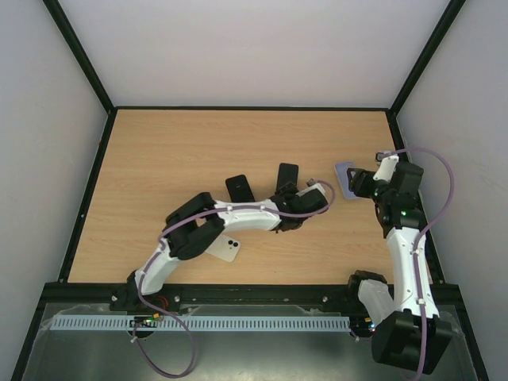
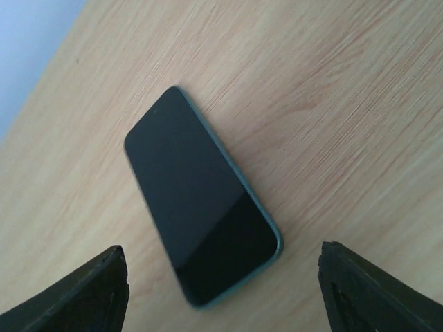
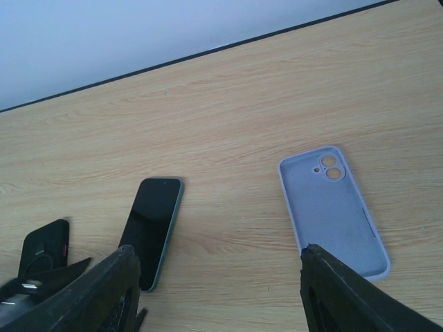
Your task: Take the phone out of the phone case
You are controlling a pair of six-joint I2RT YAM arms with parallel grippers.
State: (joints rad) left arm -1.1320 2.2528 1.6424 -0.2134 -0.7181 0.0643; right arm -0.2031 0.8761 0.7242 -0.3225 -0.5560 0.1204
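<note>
Phone [image 2: 201,197] lies flat and screen up on the table [image 1: 159,159], near the middle, with a thin greenish rim showing around its dark glass. Well apart from it, toward the right side, the pale lavender case [image 3: 332,211] lies open side up and empty, its camera holes showing the wood beneath. By that layout the phone looks to be out of its case already. The left gripper [image 2: 221,277] hovers just above the phone's near end with its jaws spread wide and nothing between them. The right gripper [image 3: 218,252] hangs near the case, likewise spread and empty. A black object [image 1: 240,189] rests just beside the phone, and a white phone [image 1: 228,250] lies partly under the left arm. I judge the dark phone to be stiff, fairly dense for its thinness, and slick on the glass, with a face that could crack if dropped or pinched hard. The safest hold is probably across its narrow width on the two long edges, though lying flat it gives the fingers little to catch. The case is likely light and bendy, best taken by its raised rim.
</note>
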